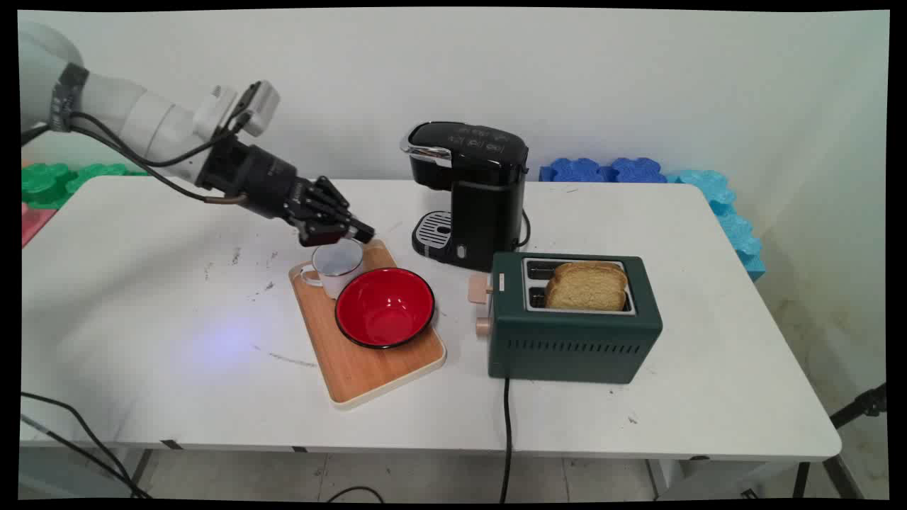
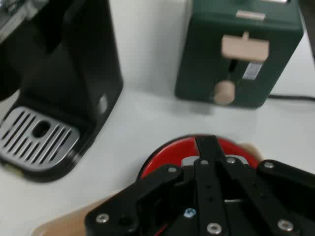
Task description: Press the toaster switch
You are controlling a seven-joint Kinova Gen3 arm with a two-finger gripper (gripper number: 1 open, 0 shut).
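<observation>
One white enamel mug (image 1: 339, 263), judged light, rigid and slick, was seen beside a red bowl (image 1: 385, 307) on a wooden board (image 1: 368, 368), with the rim judged its likeliest hold, directly beneath the gripper (image 1: 345, 237), whose jaws were shut.

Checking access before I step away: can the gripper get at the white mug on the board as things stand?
Probably yes. The gripper hangs right over the mug, whose top is uncovered. The red bowl crowds its near side, but the approach from above looks free.
</observation>
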